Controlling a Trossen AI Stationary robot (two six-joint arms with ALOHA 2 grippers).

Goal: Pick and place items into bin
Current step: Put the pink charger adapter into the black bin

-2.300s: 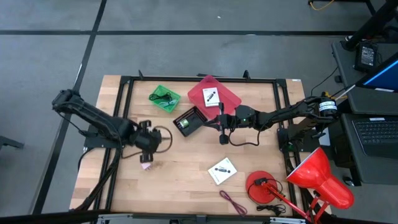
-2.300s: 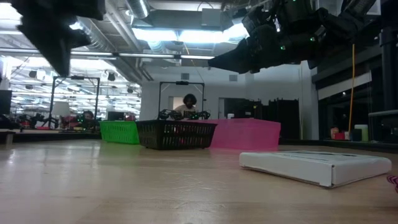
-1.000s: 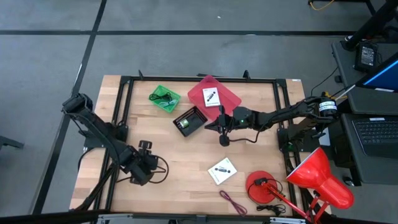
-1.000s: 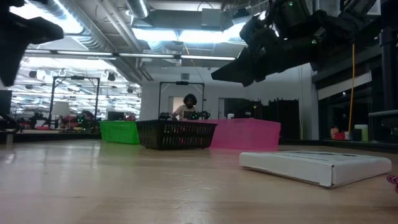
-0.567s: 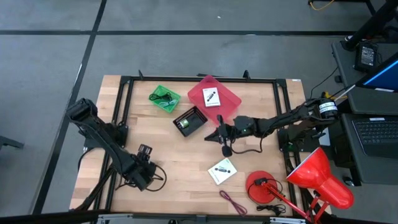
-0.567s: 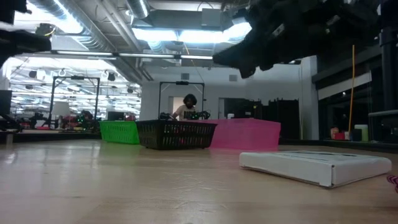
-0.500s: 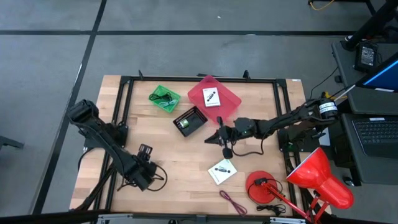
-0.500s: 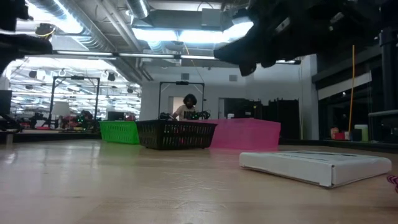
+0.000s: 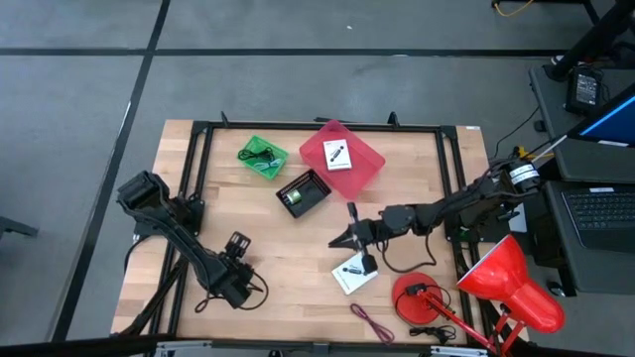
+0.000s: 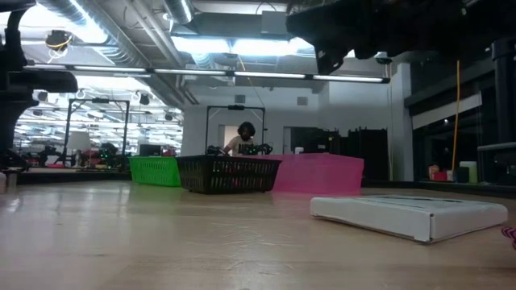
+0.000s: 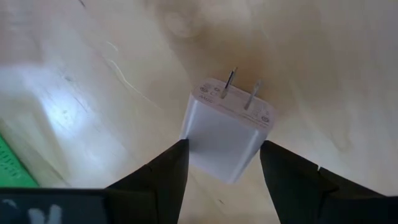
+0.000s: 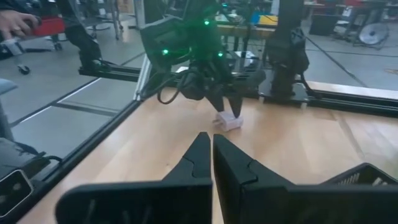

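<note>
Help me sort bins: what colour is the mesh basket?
Black mesh basket, clearest in the high view.

My left gripper (image 11: 221, 163) low at the table's front left, fingers wide astride the white charger (image 11: 227, 129), bare wood (image 9: 288, 248) between my arms, white card (image 9: 353, 272) under my right gripper (image 9: 342, 239), bins (image 9: 310, 192) blocking the far edge

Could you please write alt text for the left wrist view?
A small white plug-in charger with two metal prongs lies on the wooden table, sitting between the two open dark fingers of the left hand.
</note>
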